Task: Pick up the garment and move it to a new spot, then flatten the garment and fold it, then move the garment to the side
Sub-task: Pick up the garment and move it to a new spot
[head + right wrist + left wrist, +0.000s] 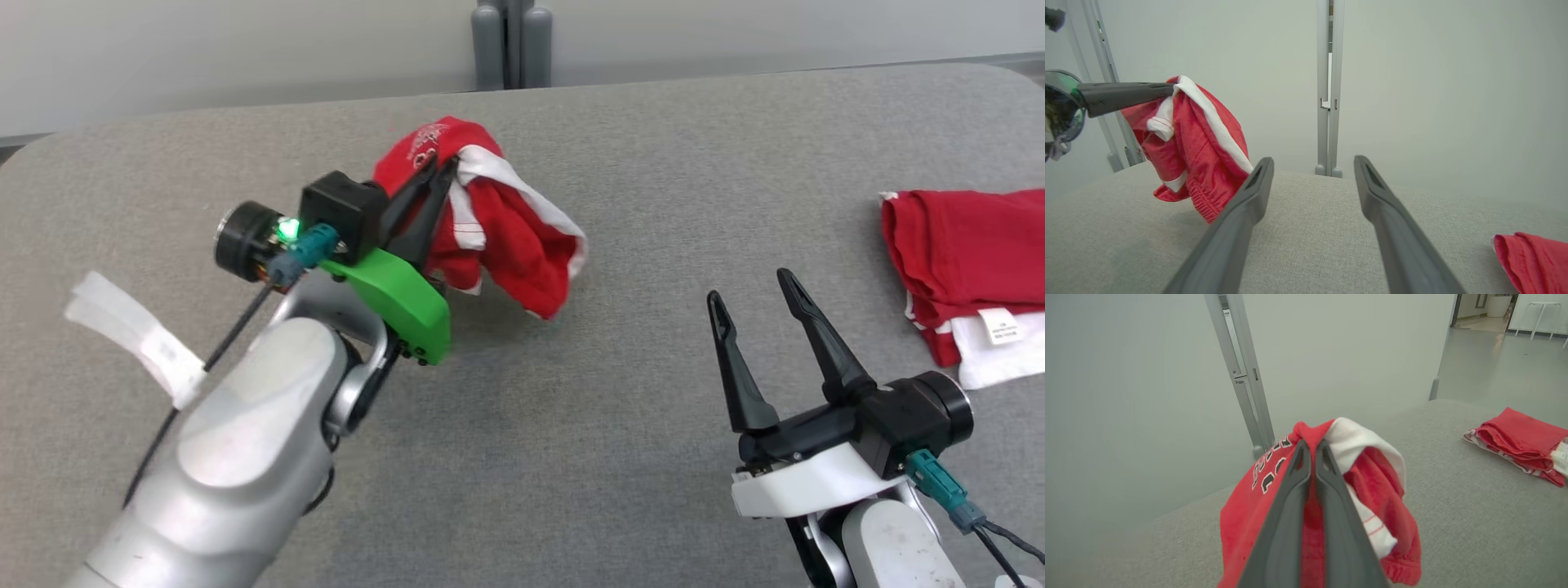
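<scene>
My left gripper (437, 167) is clenched on the garment (506, 237). The garment hangs bunched over the grey table (571, 457), far and left of centre, with its loose end drooping rightward. My right gripper (749, 286) stands spread and empty at near right. The cloth lies left of it and farther off.

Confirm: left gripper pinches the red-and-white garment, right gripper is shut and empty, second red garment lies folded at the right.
One error: the right gripper is open, jaws spread and empty, clear in the right wrist view. The left gripper does pinch the red-and-white garment, and the second red garment lies folded at the right.
</scene>
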Controlling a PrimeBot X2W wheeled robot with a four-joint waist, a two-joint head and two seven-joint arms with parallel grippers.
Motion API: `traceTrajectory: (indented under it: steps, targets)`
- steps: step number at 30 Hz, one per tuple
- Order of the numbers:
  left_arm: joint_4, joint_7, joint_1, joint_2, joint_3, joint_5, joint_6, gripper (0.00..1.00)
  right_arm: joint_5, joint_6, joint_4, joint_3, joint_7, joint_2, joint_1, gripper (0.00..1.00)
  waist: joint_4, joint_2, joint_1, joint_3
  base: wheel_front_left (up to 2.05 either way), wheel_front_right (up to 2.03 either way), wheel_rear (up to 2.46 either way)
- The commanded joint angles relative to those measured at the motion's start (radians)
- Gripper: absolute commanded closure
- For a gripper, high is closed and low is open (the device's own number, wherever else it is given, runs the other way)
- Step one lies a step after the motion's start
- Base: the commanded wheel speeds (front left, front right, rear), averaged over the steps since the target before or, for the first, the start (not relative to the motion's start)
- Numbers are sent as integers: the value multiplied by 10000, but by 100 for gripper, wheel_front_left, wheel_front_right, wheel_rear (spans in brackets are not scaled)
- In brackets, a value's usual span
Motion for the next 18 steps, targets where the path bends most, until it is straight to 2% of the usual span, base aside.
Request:
traceTrajectory:
  steps: [1,4,7,9,10,11,12,18]
  targets:
    - [129,-247,98,-221,19,57,261,100,75,-19,-62,-4,5,-1,-2,0,-589,-1,0,29,0,0,0]
    - [808,-864,50,-940,119,173,883,100,160,-17,-83,-33,5,6,-145,0,-936,-1,0,129,0,0,0]
    - [1716,-910,-95,-1214,-150,375,994,100,185,-17,-57,-2,5,7,-142,0,-1062,-1,0,123,0,0,0]
    - [2352,-886,-75,-1399,-346,411,857,100,207,-17,-38,21,5,7,-134,0,-1103,-1,0,99,0,0,0]
    - [2581,-908,-48,-1476,-437,434,768,67,221,-17,-27,33,5,8,-125,0,-1116,-1,0,89,0,0,0]
    - [2804,-1017,-1,-1566,-490,423,685,40,239,-17,-17,47,5,8,-113,0,-1121,-1,0,78,0,0,0]
    - [3142,-1139,138,-1693,-645,370,437,0,266,-17,-25,28,5,7,-78,0,-1061,-1,0,34,0,0,0]
    - [3339,-1738,416,-1781,-510,172,239,0,164,-17,-37,-91,5,3,61,0,-510,-1,0,-173,0,0,0]
